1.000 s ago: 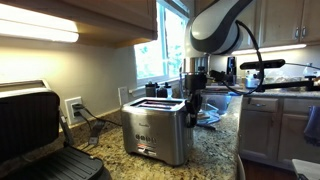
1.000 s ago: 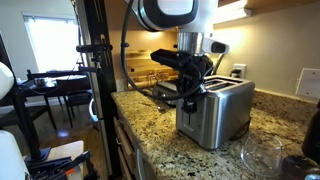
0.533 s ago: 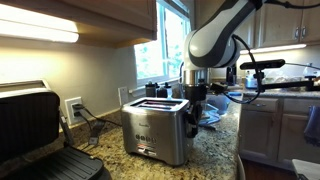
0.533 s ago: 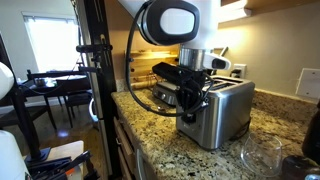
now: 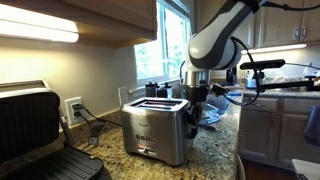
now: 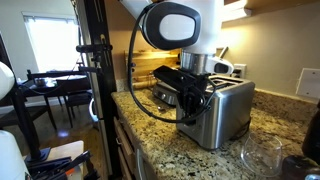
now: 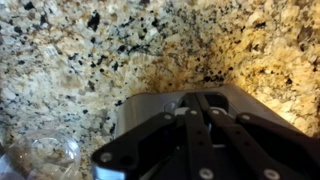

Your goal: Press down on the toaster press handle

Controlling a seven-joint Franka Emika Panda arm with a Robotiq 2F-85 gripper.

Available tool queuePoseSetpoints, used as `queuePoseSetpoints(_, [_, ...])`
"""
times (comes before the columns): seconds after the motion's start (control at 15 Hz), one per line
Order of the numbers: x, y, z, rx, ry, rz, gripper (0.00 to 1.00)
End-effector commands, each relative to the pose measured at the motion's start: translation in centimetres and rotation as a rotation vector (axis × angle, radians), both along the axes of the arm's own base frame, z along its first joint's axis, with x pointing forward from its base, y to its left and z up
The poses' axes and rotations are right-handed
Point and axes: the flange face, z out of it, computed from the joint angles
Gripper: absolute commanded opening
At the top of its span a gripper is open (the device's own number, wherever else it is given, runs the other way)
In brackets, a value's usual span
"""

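The brushed-steel toaster [image 5: 155, 130] stands on the speckled granite counter; it also shows in an exterior view [image 6: 225, 108] and in the wrist view [image 7: 150, 105]. My gripper [image 5: 193, 108] is at the toaster's narrow end face, pointing down, and shows from the opposite side in an exterior view [image 6: 190, 100]. In the wrist view the two black fingers [image 7: 195, 97] lie close together, shut, over the end face. They partly cover the press handle; some of its black shows beside the fingertips. I cannot tell how far down the handle is.
A black contact grill [image 5: 40, 130] sits on the counter beyond the toaster's other end. A clear glass bowl [image 6: 265, 155] stands near the toaster. A wall outlet with a cord [image 5: 73, 107] is behind. A black stand [image 6: 95, 80] rises at the counter's edge.
Over the last second the arm's upper joints swung and the gripper sank slightly along the toaster's end face. Since half a second ago almost nothing has moved.
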Motion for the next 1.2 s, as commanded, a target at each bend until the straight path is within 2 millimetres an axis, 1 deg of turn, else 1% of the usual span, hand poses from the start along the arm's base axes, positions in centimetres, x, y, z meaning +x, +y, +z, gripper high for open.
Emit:
queuePoseSetpoints(0.0, [-0.6,-0.1,-0.5,-0.011,-0.023,0.010,0.03])
queuePoseSetpoints(0.47, [-1.8,1.0,5.3,-0.036,-0.027,0.048,0.03])
queuePoseSetpoints(0.6, [-2.4,1.1,7.7,-0.055,-0.036,0.063,0.03])
queuePoseSetpoints(0.87, [-4.4,1.1,12.2,-0.073,-0.039,0.078,0.02])
queuePoseSetpoints(1.13, [-7.0,1.0,14.8,-0.092,-0.040,0.087,0.03])
